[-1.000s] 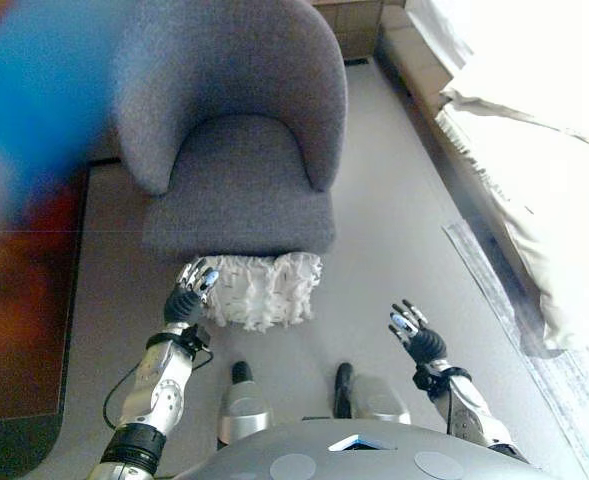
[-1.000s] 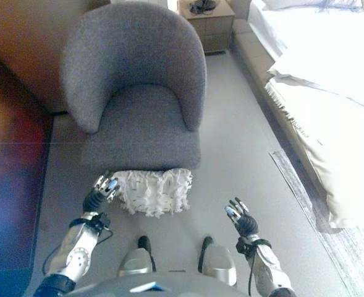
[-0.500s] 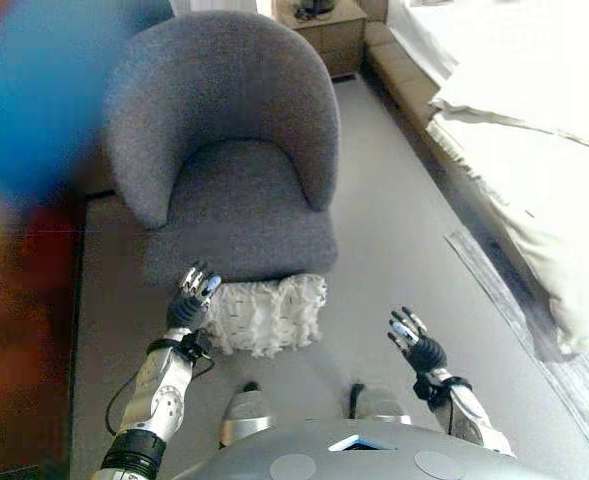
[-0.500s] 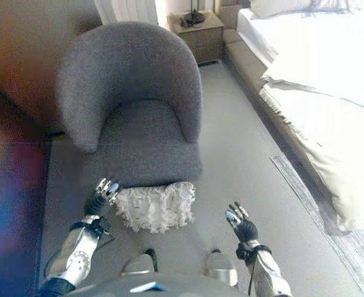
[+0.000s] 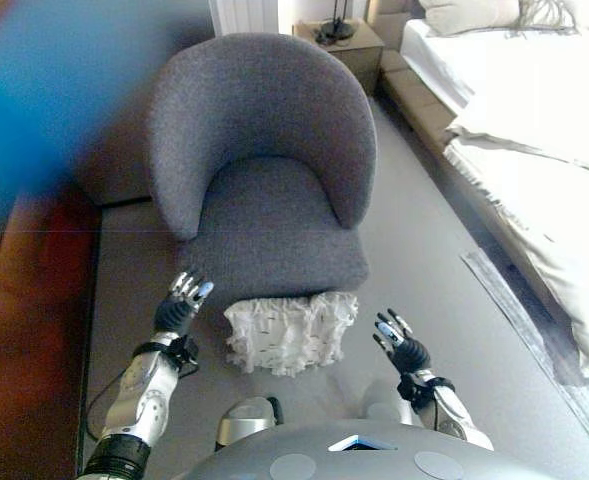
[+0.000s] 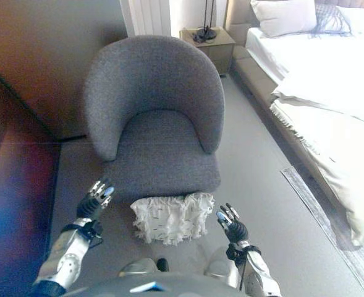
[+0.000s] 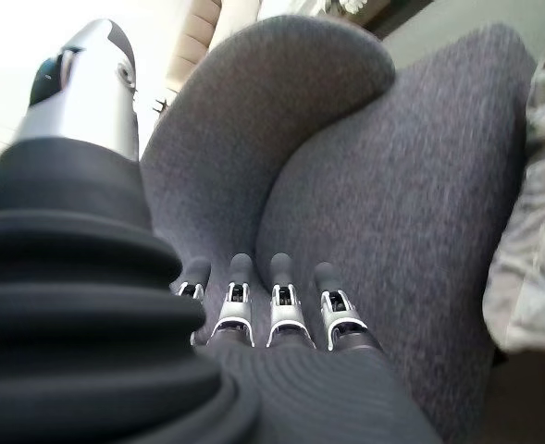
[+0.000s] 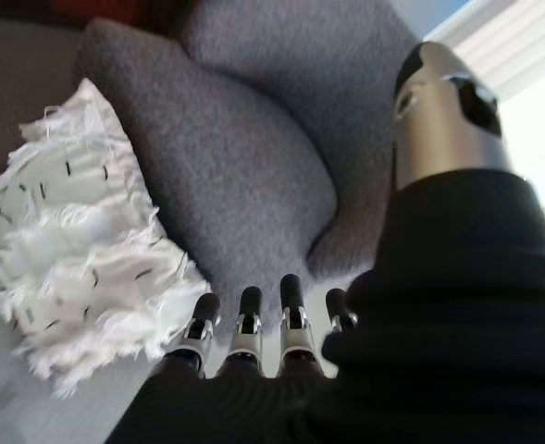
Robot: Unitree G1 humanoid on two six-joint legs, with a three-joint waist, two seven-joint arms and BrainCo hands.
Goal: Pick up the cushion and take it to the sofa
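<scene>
Fingers straight and spread on both hands, nothing held, so you're set up for a two-sided scoop. Your one white shaggy fringed cushion point(image 6: 168, 218) lies on the grey floor point(image 6: 262, 185), pressed up against the front edge of the grey upholstered tub armchair point(image 6: 154, 124). Its long axis runs side to side, nine o'clock to three o'clock across your view.

From the cushion, your left hand point(image 6: 95, 198) sits out at about ten o'clock, with a clear gap of floor between its fingers and the cushion's left end. Your right hand point(image 6: 231, 226) sits at about four o'clock, just beside the cushion's right end. I'd judge the right hand the nearer of the two. In the right wrist view the fringe shows just past the right hand's fingertips point(image 8: 246, 310), while the left wrist view faces mostly armchair fabric, with the cushion only at the margin.

So the move turns on this: the cushion lies between your palms, and each hand needs to close inward along that long axis, the left travelling farther.

Count it out: one cushion, one armchair, two hands. Further out, at one o'clock, stands one small wooden bedside table point(image 6: 214, 46), and from two to four o'clock one bed with pale bedding point(image 6: 330, 93), carrying several pillows, one of them patterned grey. At eight o'clock a dark red-brown surface point(image 6: 8, 185) borders the floor; I can't tell what it is.
</scene>
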